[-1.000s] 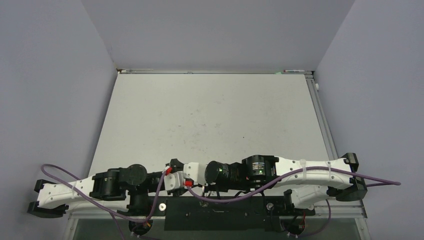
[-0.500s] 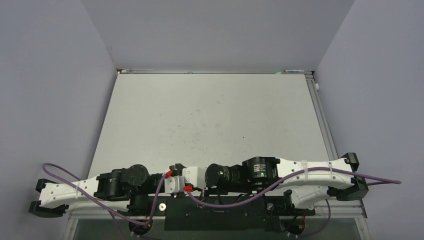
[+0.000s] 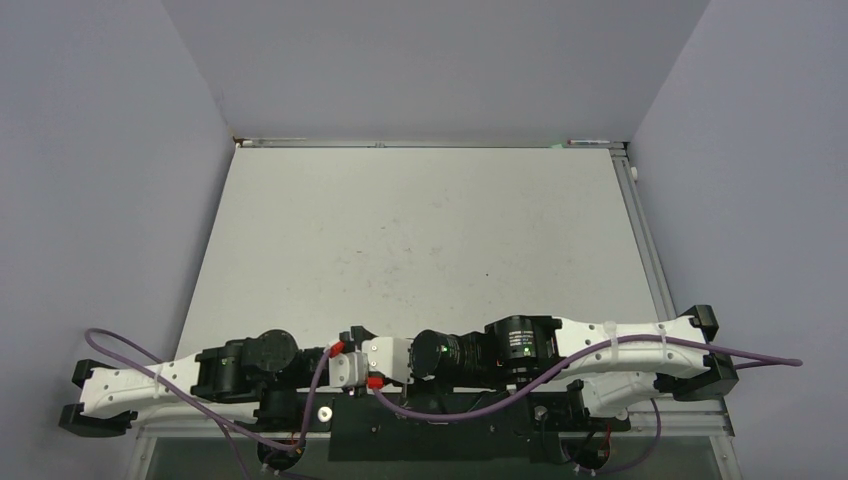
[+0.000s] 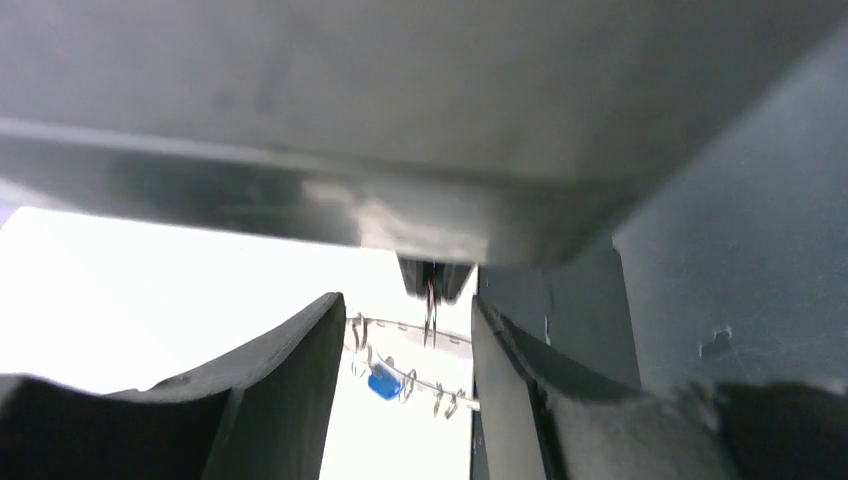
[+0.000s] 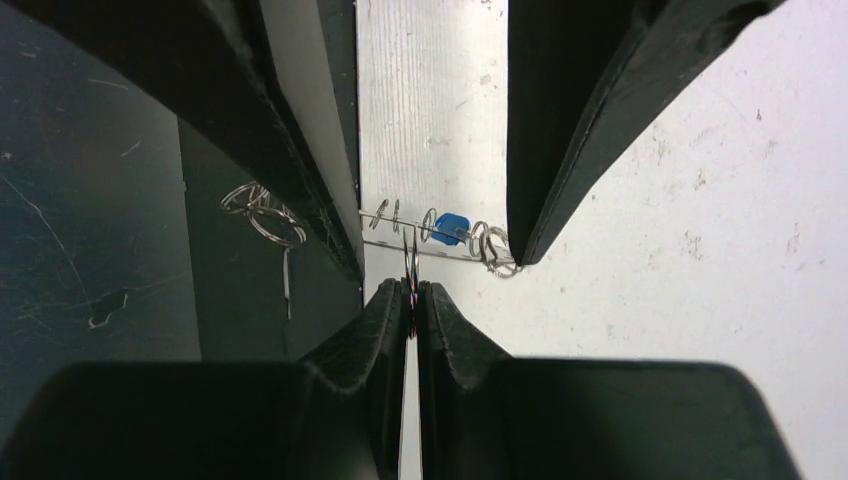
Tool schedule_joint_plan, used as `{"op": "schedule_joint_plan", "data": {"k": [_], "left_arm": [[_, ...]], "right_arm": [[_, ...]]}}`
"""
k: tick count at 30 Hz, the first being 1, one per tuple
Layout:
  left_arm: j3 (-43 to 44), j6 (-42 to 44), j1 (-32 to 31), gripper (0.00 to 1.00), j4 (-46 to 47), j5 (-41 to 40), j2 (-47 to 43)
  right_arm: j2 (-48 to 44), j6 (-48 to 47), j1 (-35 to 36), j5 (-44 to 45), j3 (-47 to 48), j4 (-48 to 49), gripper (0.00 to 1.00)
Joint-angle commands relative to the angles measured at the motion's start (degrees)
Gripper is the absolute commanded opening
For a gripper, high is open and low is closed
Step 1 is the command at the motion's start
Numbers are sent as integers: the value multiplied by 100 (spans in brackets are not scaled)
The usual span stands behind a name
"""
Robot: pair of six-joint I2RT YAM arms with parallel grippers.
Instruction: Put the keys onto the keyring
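The keyring (image 5: 400,247) is seen edge-on as a thin grey band fringed with wire loops. It spans the gap of my left gripper (image 5: 435,255), touching both dark fingers (image 5: 590,100). A blue key (image 5: 452,226) hangs on its rim among the loops. My right gripper (image 5: 412,292) is shut on a thin metal loop at the ring's near edge. In the left wrist view the keyring (image 4: 410,385) and the blue key (image 4: 384,382) lie between the left fingers (image 4: 280,400), with the right gripper's tips (image 4: 437,283) above. No dark key shows.
Both arms lie folded low along the table's near edge (image 3: 430,400), wrists meeting in the middle. The pale tabletop (image 3: 420,230) stretches away behind them between lilac walls. Purple cables (image 3: 150,365) trail along each arm. A black base rail (image 3: 430,435) lies under the grippers.
Both wrists have sunk a little toward the near edge together, still meeting tip to tip.
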Motion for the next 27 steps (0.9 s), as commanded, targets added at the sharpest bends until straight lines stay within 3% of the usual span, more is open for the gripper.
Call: {"op": "schedule_joint_plan", "data": {"k": [1,13,27], "left_arm": [[-188,14,85,47,68,-253,-217],[-275,-27,282,39,310,22,-342],[-282,-164,528,21,482,492,-254]], "right_arm": [[-231,-21,69,130,345,611,5],[-264,9,104,152,353,617,5],[-230,9,113,197,301,663,5]]}}
